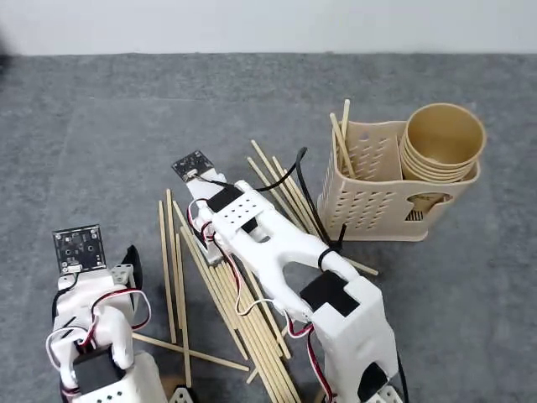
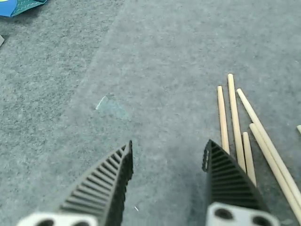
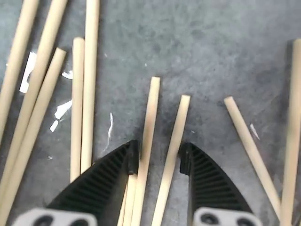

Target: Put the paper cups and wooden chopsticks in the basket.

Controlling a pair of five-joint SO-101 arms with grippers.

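Wooden chopsticks (image 3: 149,122) lay under the right gripper (image 3: 159,150), and two of them sat between its spread jaws, not clamped. The left gripper (image 2: 167,153) hung with jaws apart over bare grey mat (image 2: 164,56), with stick ends just beside it. The right arm (image 1: 277,243) lay across the loose pile. Beyond it stood one basket (image 1: 369,206), with two chopsticks upright in one compartment and one stack of paper cups (image 1: 445,138) in the other.

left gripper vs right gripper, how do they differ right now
The left gripper gapes wide; the right gripper is open more narrowly. The left gripper has bare grey carpet between its jaws; the right gripper straddles two pale wooden chopsticks. Both are black, ribbed, and hold nothing.
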